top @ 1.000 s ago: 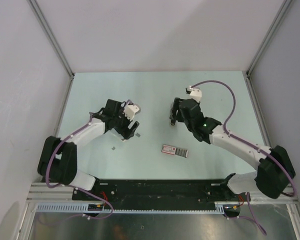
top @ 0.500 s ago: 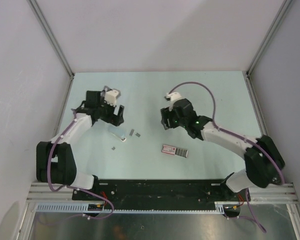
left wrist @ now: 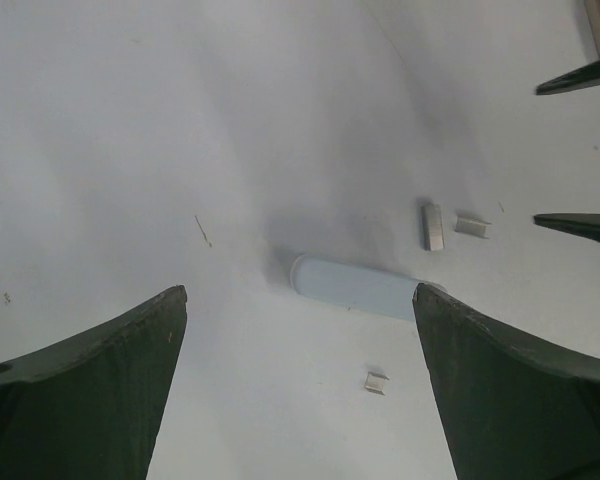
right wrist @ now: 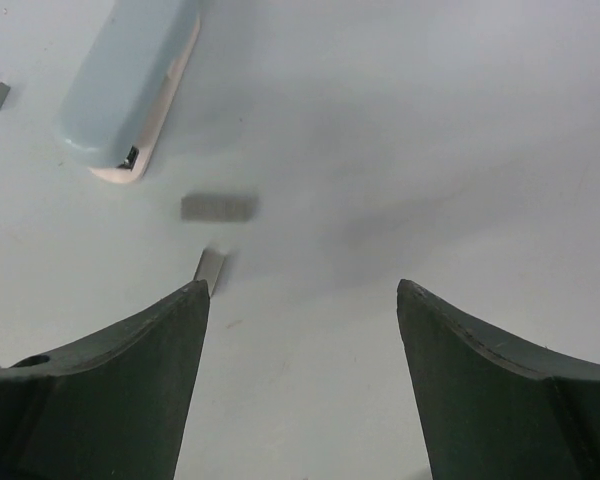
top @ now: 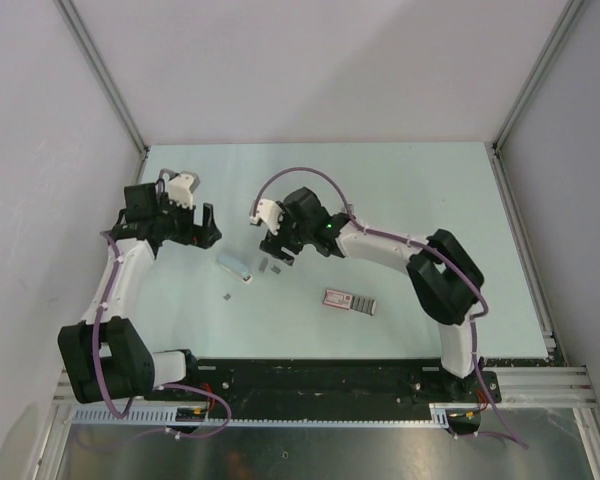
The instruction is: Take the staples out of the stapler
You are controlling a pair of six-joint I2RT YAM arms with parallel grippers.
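The stapler, slim and pale blue over a cream base, lies flat on the table left of centre. It shows in the left wrist view and in the right wrist view. Loose grey staples lie just right of it, and one more piece lies nearer the front. They appear as short strips. My left gripper hangs open, up and left of the stapler, with nothing in it. My right gripper stands open over the staples, with nothing between its fingers.
A flat red-and-white box with a grey end lies right of the staples, toward the front. The enclosure's walls and metal posts bound the table at the left, back and right. The right gripper's fingertips reach into the left wrist view.
The left gripper has pulled back to the left, leaving the stapler on the table. The right arm has swung left to the staples.
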